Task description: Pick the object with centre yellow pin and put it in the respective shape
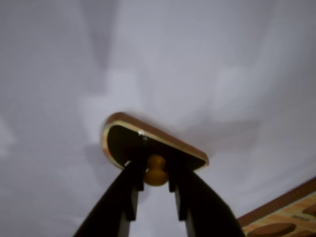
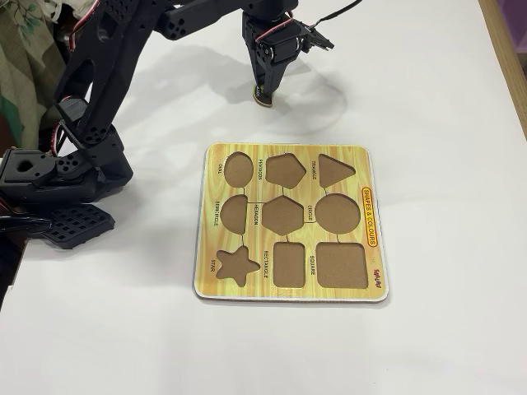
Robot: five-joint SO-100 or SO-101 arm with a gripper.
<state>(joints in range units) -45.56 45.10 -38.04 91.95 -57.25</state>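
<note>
Jaws (image 1: 157, 190) pinch semicircle piece's (image 1: 129, 140) yellow knob (image 1: 156, 169).

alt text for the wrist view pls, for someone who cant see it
The claw grips the yellow knob of a dark semicircle puzzle piece, its two black fingers closed on either side, over a plain white table. A corner of the puzzle board shows at lower right.
</note>
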